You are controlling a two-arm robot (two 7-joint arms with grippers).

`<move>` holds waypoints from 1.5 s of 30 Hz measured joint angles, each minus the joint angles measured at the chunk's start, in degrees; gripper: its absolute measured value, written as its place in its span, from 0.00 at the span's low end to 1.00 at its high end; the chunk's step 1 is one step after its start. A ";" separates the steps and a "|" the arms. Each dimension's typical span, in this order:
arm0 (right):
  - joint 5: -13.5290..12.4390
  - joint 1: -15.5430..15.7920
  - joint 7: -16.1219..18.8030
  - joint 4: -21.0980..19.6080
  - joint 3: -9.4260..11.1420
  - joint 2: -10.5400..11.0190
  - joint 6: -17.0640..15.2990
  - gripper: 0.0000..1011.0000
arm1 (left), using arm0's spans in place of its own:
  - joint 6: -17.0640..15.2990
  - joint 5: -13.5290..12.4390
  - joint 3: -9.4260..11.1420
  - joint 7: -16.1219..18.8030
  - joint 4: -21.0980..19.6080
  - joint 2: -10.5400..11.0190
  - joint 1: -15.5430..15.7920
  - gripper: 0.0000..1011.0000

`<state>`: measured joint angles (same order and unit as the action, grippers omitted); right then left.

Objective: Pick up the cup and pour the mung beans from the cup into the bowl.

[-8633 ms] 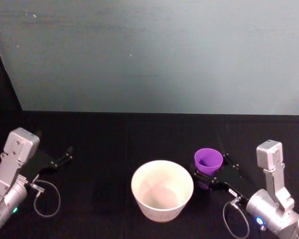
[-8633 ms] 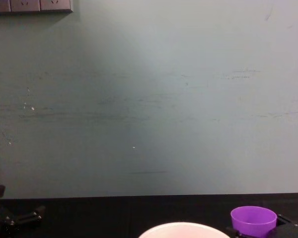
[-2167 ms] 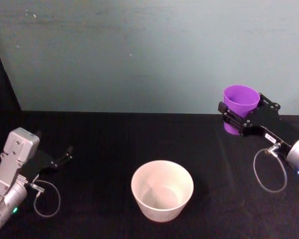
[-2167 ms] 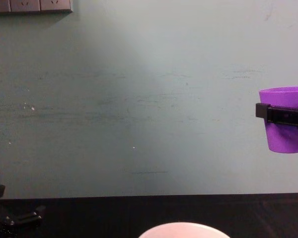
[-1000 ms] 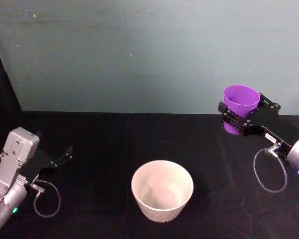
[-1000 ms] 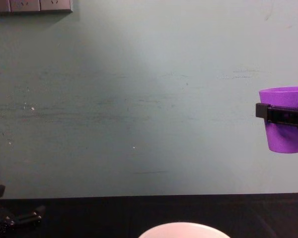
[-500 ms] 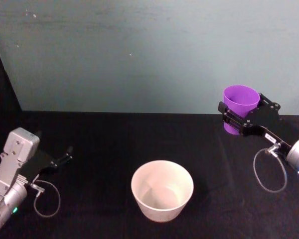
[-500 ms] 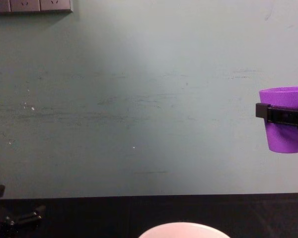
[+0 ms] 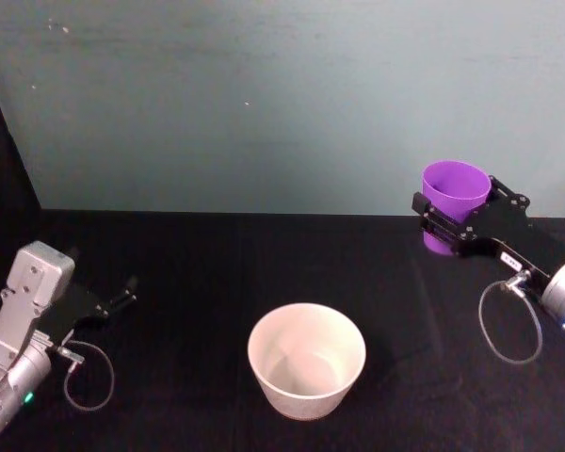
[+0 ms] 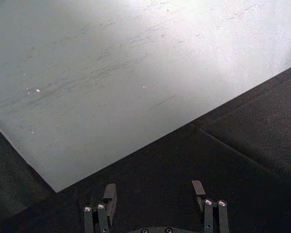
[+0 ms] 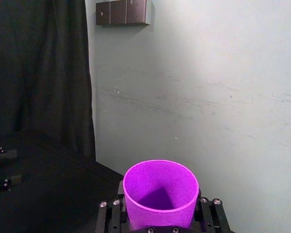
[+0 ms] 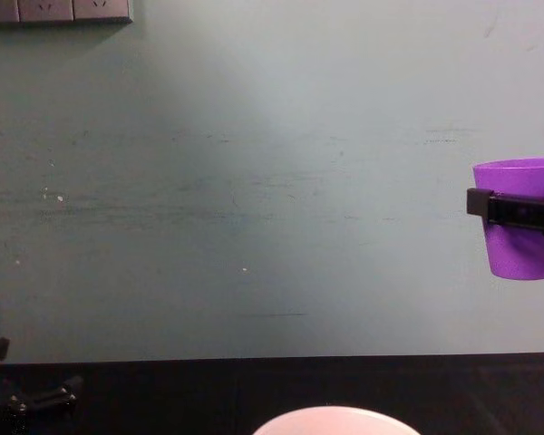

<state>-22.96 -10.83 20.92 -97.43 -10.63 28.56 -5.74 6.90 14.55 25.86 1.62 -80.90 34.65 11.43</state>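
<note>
Grips the cup [image 9: 455,193] upright, high in the air on the right, with the right gripper [image 9: 449,224] shut tight on its sides. Shows the bowl [image 9: 306,358] down on the black table [image 9: 217,273], well apart. Rests the left gripper [image 9: 122,294] low on the left, fingers wide, holding nothing.

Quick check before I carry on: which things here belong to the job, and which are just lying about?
Job:
cup, upright, held in the air by the right gripper
bowl, on the black table, lower and to the cup's left

Not the job:
left gripper, open, parked at the table's left
wall sockets
dark curtain
</note>
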 joint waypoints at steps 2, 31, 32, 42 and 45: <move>0.00 0.00 0.00 0.00 0.00 0.00 0.00 0.73 | 0.00 0.00 0.00 0.00 0.00 0.00 0.00 0.99; 15.73 -12.97 2.24 13.39 -11.99 -1.27 5.91 0.73 | 0.00 0.00 0.00 0.00 0.00 0.00 0.00 0.99; 16.79 -13.06 2.13 13.31 -12.47 -1.18 6.06 0.73 | 0.00 0.00 0.00 0.00 0.00 0.00 0.00 0.99; 31.90 -13.99 -0.76 10.38 -18.59 0.69 5.49 0.73 | 0.00 0.00 0.00 0.00 0.00 0.00 0.00 0.99; 35.90 -14.22 -1.45 9.40 -20.09 1.26 4.91 0.73 | 0.00 0.00 0.00 0.00 0.00 0.00 0.00 0.99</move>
<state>12.93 -25.05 19.47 -88.03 -30.72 29.81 -0.83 6.90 14.55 25.86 1.62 -80.90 34.65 11.43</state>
